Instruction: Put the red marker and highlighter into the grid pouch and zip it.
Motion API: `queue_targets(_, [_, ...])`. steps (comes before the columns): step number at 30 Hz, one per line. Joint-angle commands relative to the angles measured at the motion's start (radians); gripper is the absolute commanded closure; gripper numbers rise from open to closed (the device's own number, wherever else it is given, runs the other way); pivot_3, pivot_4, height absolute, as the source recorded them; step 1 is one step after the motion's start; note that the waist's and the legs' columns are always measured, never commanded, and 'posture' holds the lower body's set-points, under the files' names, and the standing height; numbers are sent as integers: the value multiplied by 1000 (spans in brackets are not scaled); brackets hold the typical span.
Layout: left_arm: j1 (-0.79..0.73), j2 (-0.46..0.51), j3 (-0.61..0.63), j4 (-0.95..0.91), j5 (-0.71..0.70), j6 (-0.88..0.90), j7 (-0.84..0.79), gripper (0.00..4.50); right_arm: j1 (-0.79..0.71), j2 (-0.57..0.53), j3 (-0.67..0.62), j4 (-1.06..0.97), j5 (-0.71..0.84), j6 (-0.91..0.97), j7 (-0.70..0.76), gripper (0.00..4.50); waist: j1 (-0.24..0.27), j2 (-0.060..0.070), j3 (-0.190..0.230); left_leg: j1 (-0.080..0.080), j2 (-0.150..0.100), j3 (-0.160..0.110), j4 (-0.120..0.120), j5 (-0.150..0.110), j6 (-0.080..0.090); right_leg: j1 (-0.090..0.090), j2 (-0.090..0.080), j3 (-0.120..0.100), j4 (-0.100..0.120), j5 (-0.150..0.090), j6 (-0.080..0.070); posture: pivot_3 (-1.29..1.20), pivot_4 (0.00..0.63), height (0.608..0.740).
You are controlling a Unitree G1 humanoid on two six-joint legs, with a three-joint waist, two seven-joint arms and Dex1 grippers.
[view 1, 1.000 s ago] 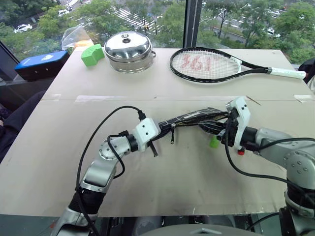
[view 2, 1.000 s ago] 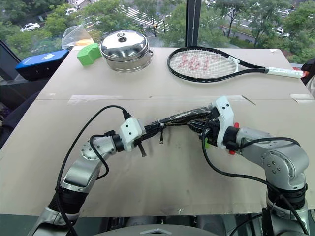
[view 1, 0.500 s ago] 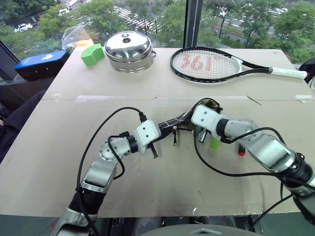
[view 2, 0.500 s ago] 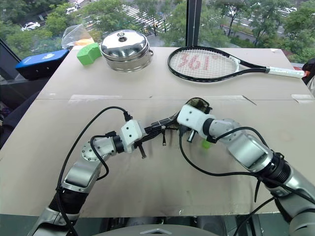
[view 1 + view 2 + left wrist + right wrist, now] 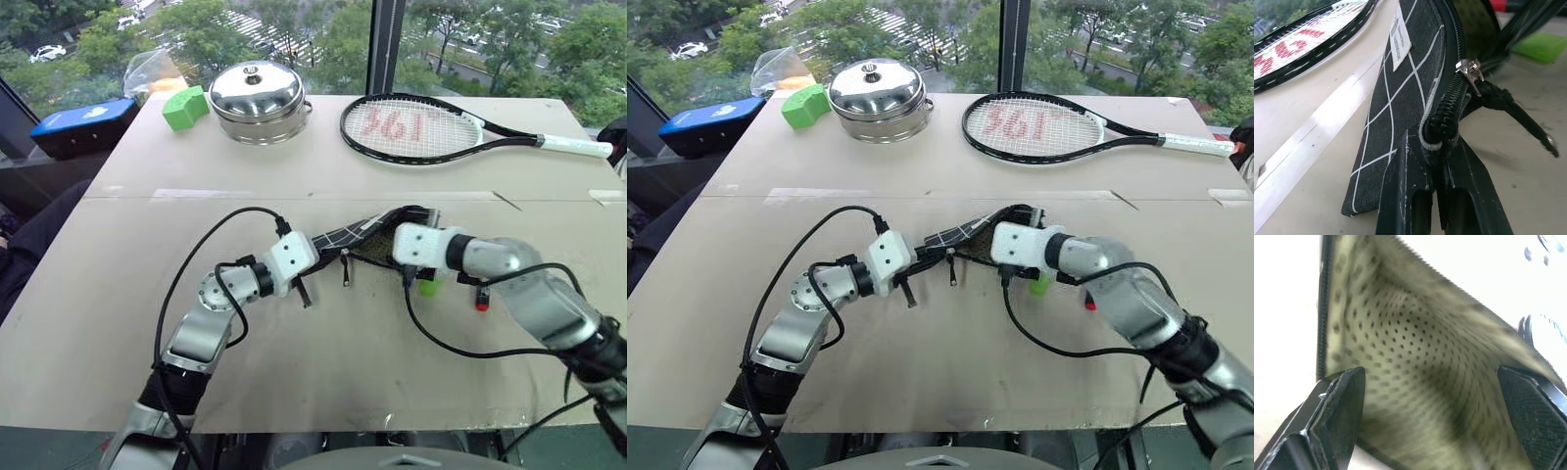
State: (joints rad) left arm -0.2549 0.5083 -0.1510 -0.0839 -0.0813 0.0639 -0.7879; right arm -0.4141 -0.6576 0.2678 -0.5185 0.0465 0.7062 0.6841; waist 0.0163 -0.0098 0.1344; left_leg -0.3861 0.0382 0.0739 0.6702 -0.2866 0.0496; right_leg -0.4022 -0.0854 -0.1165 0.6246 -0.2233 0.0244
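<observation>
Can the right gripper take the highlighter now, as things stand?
Probably yes, after a short withdrawal. The right gripper has its jaws open inside the mouth of the grid pouch, holding nothing. The highlighter lies just beside it on the table, uncovered.

Soft daylight is coming through the window (image 5: pixel 294 29) behind the table (image 5: pixel 118 284), lighting it evenly with only faint shadows. The pot (image 5: pixel 259 90) lid is glinting. Close up, the pouch lining (image 5: pixel 1430 362) is blurring, with the background beyond it washing out to white

beige table (image 5: pixel 118 294), window (image 5: pixel 323 39), daylit trees outside
</observation>
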Motion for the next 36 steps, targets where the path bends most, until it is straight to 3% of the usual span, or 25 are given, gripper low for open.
queue_targets(1, [-30, 4, 35, 18, -11, 18, 18, 4500, 84, 56, -279, -218, 206, 310, 8, 59, 2, -1, 0, 0, 0, 0, 0, 0, 1, 0, 0, 0, 0, 0, 0, 0, 150, 740])
queue_targets(4, [-44, 0, 40, 32, -15, 26, 19, 4500, 184, 146, -431, -331, 222, 527, -87, 59, 1, -1, 0, 0, 0, -3, 0, -3, 5, 1, -2, -2, 0, 0, 0, 0, 150, 740])
queue_targets(9, [-57, -6, 37, 43, -10, 30, 16, 4500, 214, 385, -427, -331, 134, 793, -335, 59, -4, 0, 0, 1, 0, -2, -1, -3, 4, 0, -2, 0, 1, 0, 0, 0, 150, 740])
queue_targets(13, [-69, -8, 24, 39, -7, 36, 7, 4500, 170, 624, -437, -202, 52, 822, -515, 59, -4, 1, 0, 0, 0, -1, -1, -2, 3, -1, 1, 1, 2, 0, 0, 0, 150, 740])
queue_targets(16, [-72, 2, 26, 29, -4, 45, 2, 4500, 170, 710, -417, -105, 2, 779, -612, 59, -4, -2, -3, 0, -1, -1, -1, 1, -1, -1, 2, 2, 2, 0, 0, 0, 150, 740])
queue_targets(19, [-68, 13, 30, 18, 0, 54, 4, 4500, 170, 733, -377, -69, -21, 750, -659, 814, -10, -5, -4, 1, -1, 0, -1, 1, -1, -1, 3, 4, 1, 0, 0, 0, 150, 740])
queue_targets(25, [-40, 26, 39, -33, -9, 83, 14, 4500, 211, 619, -251, -103, -22, 724, -648, 3665, -25, -6, -4, 3, 0, 1, -1, 1, -1, 0, 3, 5, 2, 0, 0, 0, 150, 740])
queue_targets(29, [-22, 21, 41, -64, -15, 103, 20, 4500, 207, 452, -225, -198, 47, 657, -513, 3687, -25, -4, -3, 2, 0, 0, -2, 1, -2, -1, 4, 7, 1, 0, 0, 0, 150, 740])
queue_targets(31, [-18, 18, 39, -73, -20, 109, 16, 4500, 169, 178, -171, -286, 121, 555, -289, 3687, -25, 1, 0, 1, 0, -1, -2, 1, -2, -1, 4, 7, 1, -1, 0, 0, 150, 740])
queue_targets(33, [-18, 16, 36, -75, -21, 111, 13, 4500, 140, 6, -139, -307, 156, 488, -176, 3687, -26, 3, 2, 0, -2, 1, -2, 0, 0, -2, 3, 7, -1, -1, 0, 0, 150, 740])
queue_targets(34, [-20, 14, 34, -74, -19, 110, 13, 4500, 121, -54, -126, -294, 156, 452, -144, 3687, -28, -4, 0, 1, -2, 1, -2, -2, 4, -1, 3, 6, -2, -1, 1, 0, 150, 740])
queue_targets(36, [-34, 6, 21, -64, -17, 103, 6, 4500, 4, -207, -21, -216, 97, 298, -21, 3687, -30, -5, 1, 2, 1, -1, -2, -3, 4, -1, 6, 5, -2, -3, 4, 0, 150, 740])
